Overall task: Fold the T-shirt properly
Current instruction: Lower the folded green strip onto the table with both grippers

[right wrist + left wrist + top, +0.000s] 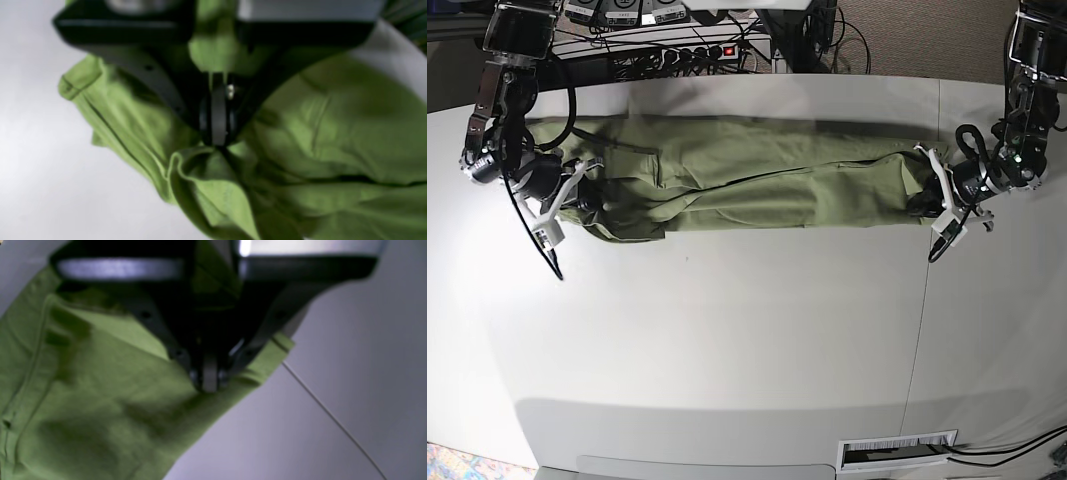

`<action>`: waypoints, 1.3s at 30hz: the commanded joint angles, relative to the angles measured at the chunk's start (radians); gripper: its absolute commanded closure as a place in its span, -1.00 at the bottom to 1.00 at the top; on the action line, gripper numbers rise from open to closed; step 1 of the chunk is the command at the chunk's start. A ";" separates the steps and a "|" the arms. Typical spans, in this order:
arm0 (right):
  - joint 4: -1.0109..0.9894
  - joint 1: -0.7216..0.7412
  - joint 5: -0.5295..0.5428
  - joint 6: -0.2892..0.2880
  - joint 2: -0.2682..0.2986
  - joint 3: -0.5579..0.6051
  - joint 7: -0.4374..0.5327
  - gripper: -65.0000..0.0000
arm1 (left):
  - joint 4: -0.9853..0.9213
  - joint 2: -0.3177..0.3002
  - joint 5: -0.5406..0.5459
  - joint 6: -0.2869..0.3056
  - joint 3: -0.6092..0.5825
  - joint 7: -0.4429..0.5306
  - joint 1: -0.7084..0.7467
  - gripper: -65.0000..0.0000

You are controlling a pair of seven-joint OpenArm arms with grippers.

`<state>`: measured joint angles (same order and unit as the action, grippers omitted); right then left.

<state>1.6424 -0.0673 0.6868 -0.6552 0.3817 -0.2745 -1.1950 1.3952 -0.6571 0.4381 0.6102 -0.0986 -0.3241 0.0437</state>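
Note:
The green T-shirt (757,175) lies stretched into a long band across the far part of the white table (727,340). My left gripper (924,197) is at the band's right end in the base view, shut on the T-shirt (110,373) near a hemmed edge; its fingertips (210,380) pinch the cloth. At the band's left end my right gripper (590,200) is shut on a bunched fold of the T-shirt (333,133), the closed gripper (218,133) pressing into the wrinkled cloth.
A thin seam (922,300) runs down the table on the right. Cables and a power strip (697,50) lie behind the table's far edge. A vent grille (897,452) sits at the near edge.

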 commanded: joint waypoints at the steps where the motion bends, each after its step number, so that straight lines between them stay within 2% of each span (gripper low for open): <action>1: 0.031 0.014 0.028 -0.006 0.015 -0.006 0.009 1.00 | 0.005 -0.019 -0.008 -0.008 0.004 -0.016 -0.008 1.00; 5: 0.041 0.012 0.048 -0.006 0.015 -0.006 -0.068 1.00 | 0.005 -0.019 -0.008 -0.008 0.004 -0.019 -0.008 1.00; 9: 0.041 -0.002 0.129 -0.006 0.033 -0.006 -0.171 1.00 | 0.005 -0.019 -0.009 -0.008 0.004 -0.019 -0.008 1.00; 13: 0.047 -0.030 0.196 -0.006 0.085 -0.007 -0.192 1.00 | 0.005 -0.019 -0.011 -0.008 0.004 -0.019 -0.008 1.00; 19: 0.122 -0.097 0.202 -0.006 0.161 -0.009 -0.195 1.00 | 0.005 -0.019 -0.011 -0.008 0.004 -0.019 -0.008 1.00; 27: 0.140 -0.180 0.175 -0.006 0.200 -0.012 -0.199 1.00 | 0.005 -0.019 -0.011 -0.008 0.004 -0.019 -0.008 1.00; 28: 0.144 -0.179 0.191 -0.006 0.200 -0.016 -0.200 0.95 | 0.005 -0.019 -0.011 -0.008 0.004 -0.019 -0.008 1.00; 32: 0.159 -0.180 0.210 -0.006 0.200 -0.027 -0.190 0.29 | 0.005 -0.019 -0.011 -0.009 0.004 -0.019 -0.008 1.00; 34: 0.159 -0.180 0.247 -0.007 0.199 -0.029 -0.187 0.24 | 0.005 -0.019 -0.011 -0.008 0.004 -0.019 -0.008 1.00; 36: 0.159 -0.182 0.296 -0.042 0.197 -0.029 -0.189 0.24 | 0.005 -0.019 -0.011 -0.008 0.004 -0.019 -0.008 1.00; 39: 0.159 -0.182 0.379 -0.043 0.196 -0.029 -0.194 0.24 | 0.005 -0.019 -0.011 -0.008 0.004 -0.019 -0.008 1.00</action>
<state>1.7863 -0.2554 1.0485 -0.6933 0.5594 -0.2901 -1.4021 1.3952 -0.6571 0.4381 0.6071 -0.0986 -0.3248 0.0433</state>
